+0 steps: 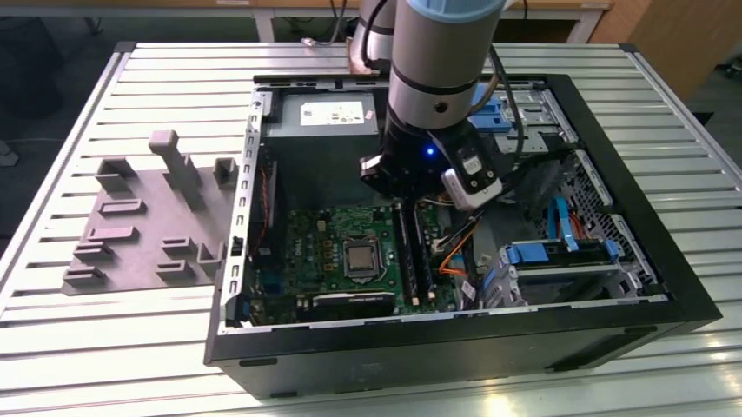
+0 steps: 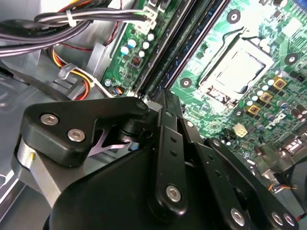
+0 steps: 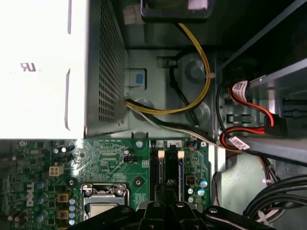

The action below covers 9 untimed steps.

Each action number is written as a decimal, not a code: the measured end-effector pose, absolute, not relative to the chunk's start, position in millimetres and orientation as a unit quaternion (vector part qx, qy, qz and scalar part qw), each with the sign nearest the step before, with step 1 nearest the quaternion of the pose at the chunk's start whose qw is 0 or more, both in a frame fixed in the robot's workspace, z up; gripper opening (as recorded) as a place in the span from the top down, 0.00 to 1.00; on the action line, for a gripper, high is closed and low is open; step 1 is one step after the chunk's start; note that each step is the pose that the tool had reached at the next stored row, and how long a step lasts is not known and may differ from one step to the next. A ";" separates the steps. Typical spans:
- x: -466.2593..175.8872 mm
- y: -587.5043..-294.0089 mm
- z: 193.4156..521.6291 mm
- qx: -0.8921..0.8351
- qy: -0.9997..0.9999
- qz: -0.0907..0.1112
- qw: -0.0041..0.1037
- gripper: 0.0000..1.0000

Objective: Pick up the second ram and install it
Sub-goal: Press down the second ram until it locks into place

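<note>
My gripper (image 1: 402, 207) reaches down into the open computer case (image 1: 464, 334), just above the long black memory slots (image 1: 409, 256) on the green motherboard (image 1: 313, 248). In both wrist views its dark fingers (image 2: 164, 103) come together to a narrow tip over the slots (image 2: 165, 60), so the gripper (image 3: 169, 189) looks shut. The second ram is hidden: the fingers and linkage cover the spot under the tip. The two slots (image 3: 160, 172) run side by side with pale latches at their far ends.
The processor socket (image 1: 361, 259) lies beside the slots. The power supply (image 1: 330, 113) fills the case's far end, with cable bundles (image 2: 72, 21) and a blue drive cage (image 1: 557, 256) towards the exterior view's right. A grey parts fixture (image 1: 139, 226) sits on the slatted table at the exterior view's left.
</note>
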<state>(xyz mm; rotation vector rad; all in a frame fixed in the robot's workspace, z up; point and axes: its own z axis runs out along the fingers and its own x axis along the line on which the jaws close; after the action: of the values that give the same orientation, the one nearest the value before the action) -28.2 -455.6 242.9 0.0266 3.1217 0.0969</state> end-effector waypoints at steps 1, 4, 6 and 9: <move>-28.2 -456.9 242.9 0.009 0.999 0.031 0.009 0.89; -28.2 -460.6 242.9 0.009 0.999 0.031 0.009 0.89; -28.2 -463.3 242.8 0.009 0.999 0.031 0.009 0.89; -28.2 -467.8 242.8 0.009 0.999 0.031 0.009 0.89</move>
<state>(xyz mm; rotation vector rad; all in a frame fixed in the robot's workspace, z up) -28.2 -467.8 242.8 0.0267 3.1216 0.0970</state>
